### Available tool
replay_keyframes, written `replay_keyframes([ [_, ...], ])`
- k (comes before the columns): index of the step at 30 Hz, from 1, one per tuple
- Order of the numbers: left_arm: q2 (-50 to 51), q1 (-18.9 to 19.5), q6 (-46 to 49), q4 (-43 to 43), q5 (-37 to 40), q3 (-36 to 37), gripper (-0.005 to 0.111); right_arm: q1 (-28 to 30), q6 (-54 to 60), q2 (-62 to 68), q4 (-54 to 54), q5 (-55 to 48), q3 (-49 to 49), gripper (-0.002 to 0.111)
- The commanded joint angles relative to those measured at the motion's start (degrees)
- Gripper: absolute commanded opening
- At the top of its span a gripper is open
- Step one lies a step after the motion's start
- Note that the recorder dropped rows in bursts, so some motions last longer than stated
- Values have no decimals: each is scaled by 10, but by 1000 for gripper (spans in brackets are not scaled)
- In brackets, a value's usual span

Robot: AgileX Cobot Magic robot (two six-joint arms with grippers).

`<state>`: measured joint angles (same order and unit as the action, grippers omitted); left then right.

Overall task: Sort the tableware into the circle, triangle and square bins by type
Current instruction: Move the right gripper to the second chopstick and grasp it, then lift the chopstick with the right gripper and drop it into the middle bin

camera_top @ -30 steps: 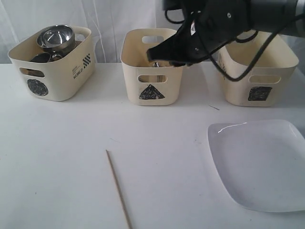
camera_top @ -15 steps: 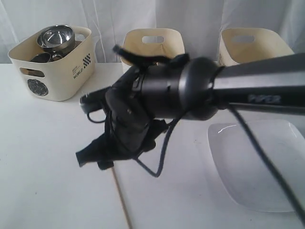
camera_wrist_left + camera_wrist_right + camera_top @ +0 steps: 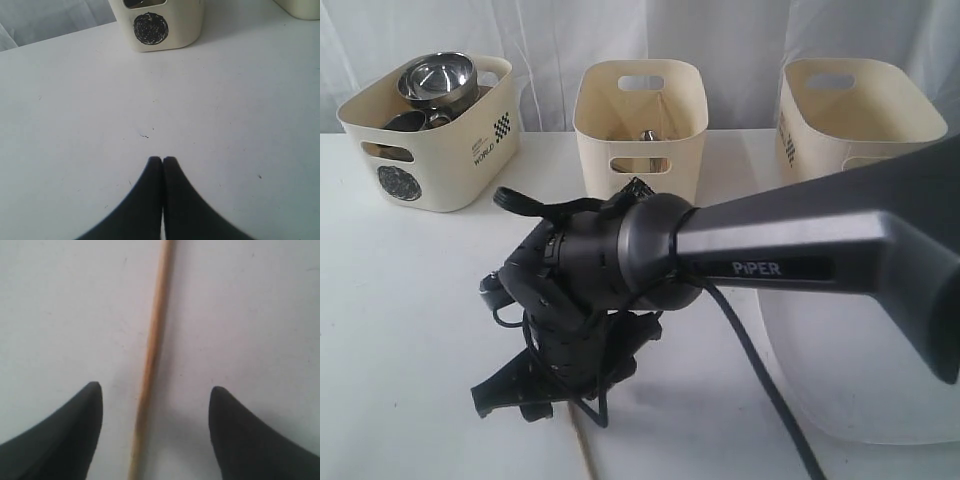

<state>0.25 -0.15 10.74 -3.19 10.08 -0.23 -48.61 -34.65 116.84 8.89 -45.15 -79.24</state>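
Note:
One thin wooden chopstick [image 3: 156,330] lies flat on the white table, running between the open fingers of my right gripper [image 3: 155,387] without touching either. In the exterior view that gripper [image 3: 505,400] hangs low at the front left, and the chopstick's near end [image 3: 583,452] shows just below it. My left gripper [image 3: 162,159] is shut and empty over bare table, facing the circle bin [image 3: 165,37]. The circle bin [image 3: 450,160] holds the steel bowl [image 3: 438,78] and mugs. Steel cutlery [image 3: 647,135] stands in the triangle bin [image 3: 640,105]. The square bin [image 3: 855,100] is at the back right.
The large white square plate [image 3: 860,385] lies at the front right, largely hidden behind the right arm [image 3: 780,255], which crosses the table diagonally. A white curtain hangs behind the three bins.
The right arm has swung from above the triangle bin down and forward to the front left, and its open gripper now straddles the chopstick. The left gripper has not visibly changed.

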Motion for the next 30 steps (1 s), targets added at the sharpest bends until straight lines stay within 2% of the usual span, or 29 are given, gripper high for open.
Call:
replay_keyframes([
  [1,-3,1,-4,-1,-3,2,0,-2,0,21,-4,-10,-2,53],
  [6,-3,1,-4,-1,-3,2,0,-2,5,28,-6,-8,-1,33],
  [9,-3,1,-4,-1,-3,2,0,-2,37,28,-19,0,-1,2],
  [13,-3,1,-4,-1,-3,2,0,9,19,7,-16,48,7,0],
  [19,-3,1,-4,-1,-3,2,0,60,-103,-118,38,276,110,0],
  [25,-3,1,-4,-1,-3,2,0,166,-119,-258,96,403,203,0],
  [30,-3,1,-4,-1,-3,2,0,285,-102,-301,97,528,210,0],
])
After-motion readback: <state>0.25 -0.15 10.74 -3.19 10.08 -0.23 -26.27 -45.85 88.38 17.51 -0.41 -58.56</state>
